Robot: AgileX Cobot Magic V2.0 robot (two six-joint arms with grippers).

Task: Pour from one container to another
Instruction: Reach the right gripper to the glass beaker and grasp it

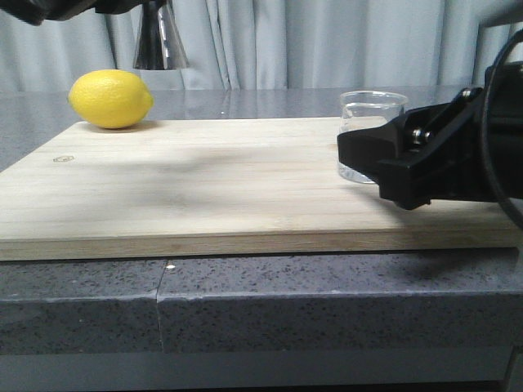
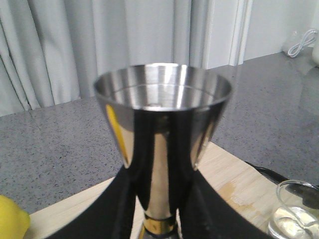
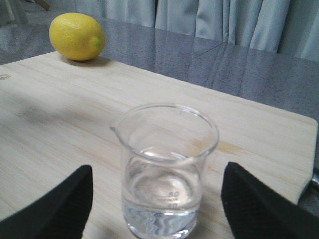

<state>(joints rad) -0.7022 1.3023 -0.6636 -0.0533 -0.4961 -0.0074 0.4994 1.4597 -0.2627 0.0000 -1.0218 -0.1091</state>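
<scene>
From the front, the glass beaker (image 1: 368, 131) stands upright on the wooden board (image 1: 204, 188), near the board's right edge and toward its far side. The right hand (image 1: 359, 155) is level with it, reaching in from the right edge so its dark fingers overlap the glass; this view does not settle whether they touch it. The steel jigger (image 1: 160, 37) hangs in the air well above the board's far left corner, only its lower cone in view, so it looks lifted clear to wait as the receiving cup. A lemon (image 1: 110, 99) sits at the far left corner, beneath the jigger. The middle of the board is bare, which leaves the most room for bringing the two vessels together; the board's front edge lies close to the front edge of the grey worktop (image 1: 327, 302).

In the left wrist view, the left hand (image 2: 157, 219) is pinching the jigger (image 2: 162, 129) around its narrow waist, holding it upright, mouth up, ready to receive. A little liquid may already lie inside; I cannot be sure.

In the right wrist view, the beaker (image 3: 164, 169) stands between the two spread fingers (image 3: 55, 204), a gap on each side, so nothing is gripped yet. It holds clear liquid, and its pouring lip turns toward the lemon (image 3: 77, 36) side, which suits a pour toward the jigger.
</scene>
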